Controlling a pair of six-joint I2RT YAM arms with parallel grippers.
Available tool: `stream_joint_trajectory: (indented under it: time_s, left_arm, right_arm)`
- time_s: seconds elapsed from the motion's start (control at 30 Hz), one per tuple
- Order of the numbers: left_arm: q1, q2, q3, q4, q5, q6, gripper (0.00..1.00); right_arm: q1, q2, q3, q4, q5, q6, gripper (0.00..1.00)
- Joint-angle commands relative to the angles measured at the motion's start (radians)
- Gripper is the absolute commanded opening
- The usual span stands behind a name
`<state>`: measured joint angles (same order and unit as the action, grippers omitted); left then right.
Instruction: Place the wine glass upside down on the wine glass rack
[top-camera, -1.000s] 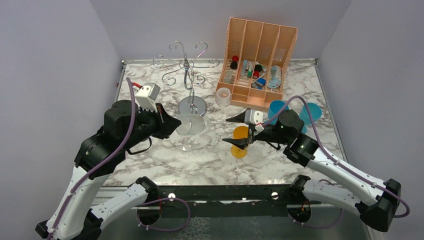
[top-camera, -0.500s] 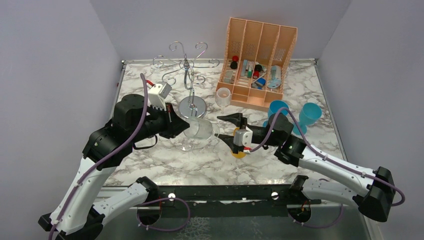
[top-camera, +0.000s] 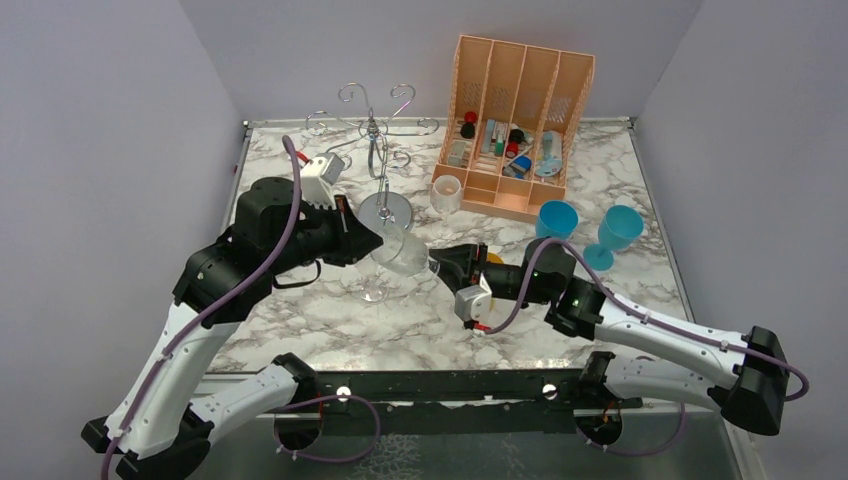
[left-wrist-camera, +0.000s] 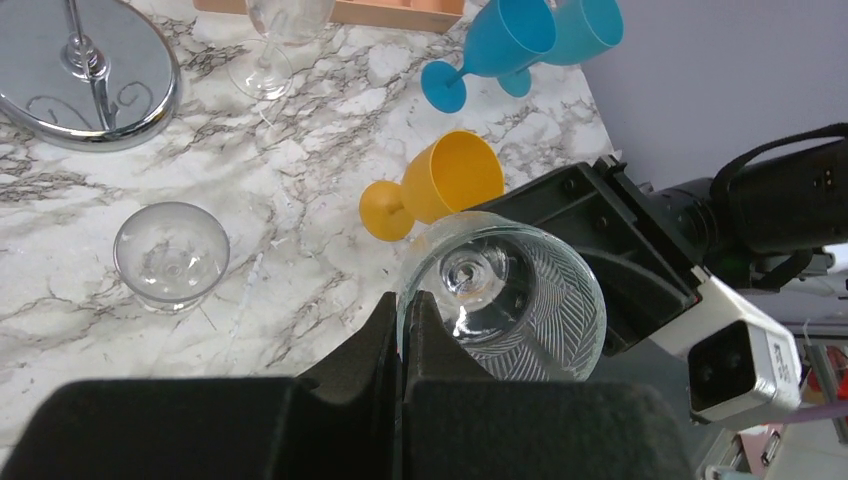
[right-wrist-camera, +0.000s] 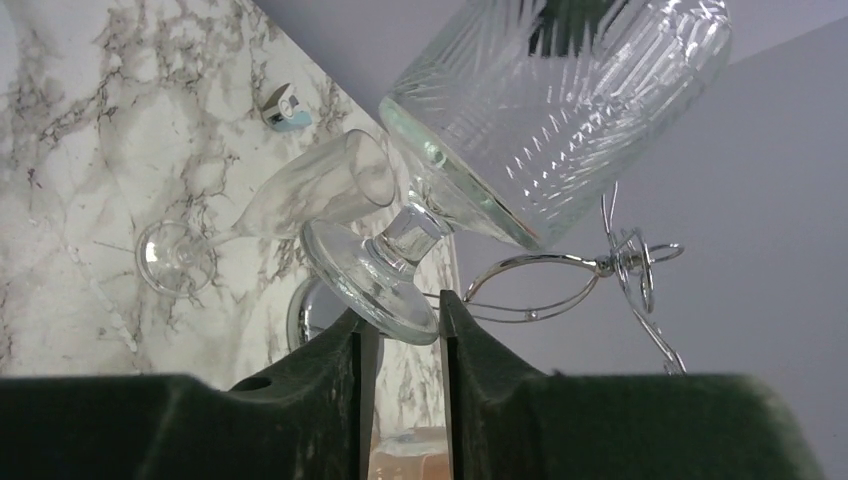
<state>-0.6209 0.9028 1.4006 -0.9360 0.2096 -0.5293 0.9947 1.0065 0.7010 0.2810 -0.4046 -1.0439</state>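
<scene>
The rack (top-camera: 385, 212) stands at the back of the marble tabletop (top-camera: 300, 325). The glass (top-camera: 405, 255) hangs tilted in the air near the rack's base. The left claw (left-wrist-camera: 403, 300) pinches its rim. The right claw (right-wrist-camera: 402, 312), narrow, flanks its foot; I cannot tell whether it grips.

White marble table (top-camera: 330, 325), orange slotted organiser (top-camera: 515, 125) holding small oddments at one o'clock, clear glass (top-camera: 446, 192) just beside its near left corner, blue goblet (top-camera: 556, 218) and second blue goblet (top-camera: 620, 228) upright at three o'clock, orange goblet (left-wrist-camera: 440, 185) upright, low clear glass (left-wrist-camera: 172, 255) near the middle.
</scene>
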Motion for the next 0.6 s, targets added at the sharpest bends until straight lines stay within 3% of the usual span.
stream_joint_trajectory:
  time_s: [0.0,0.13,0.27,0.33,0.57]
  left_arm:
    - [-0.002,0.012,0.047,0.077,-0.013,-0.046,0.00]
    - [-0.003,0.035,0.058,0.078,-0.042,-0.066,0.00]
    - [-0.002,0.063,0.068,0.077,-0.032,-0.068,0.00]
    - [-0.002,0.074,0.072,0.078,-0.029,-0.068,0.00]
    - [-0.002,0.066,0.063,0.078,-0.055,-0.059,0.00]
  right_arm:
    - [0.047,0.005,-0.017,0.013,0.069,-0.086,0.25]
    - [0.082,0.015,-0.019,-0.013,0.101,-0.121,0.16]
    - [0.121,0.018,-0.033,-0.003,0.138,-0.149,0.38]
    - [0.133,0.018,-0.033,-0.001,0.147,-0.156,0.41]
    - [0.153,0.035,-0.015,-0.049,0.191,-0.178,0.01]
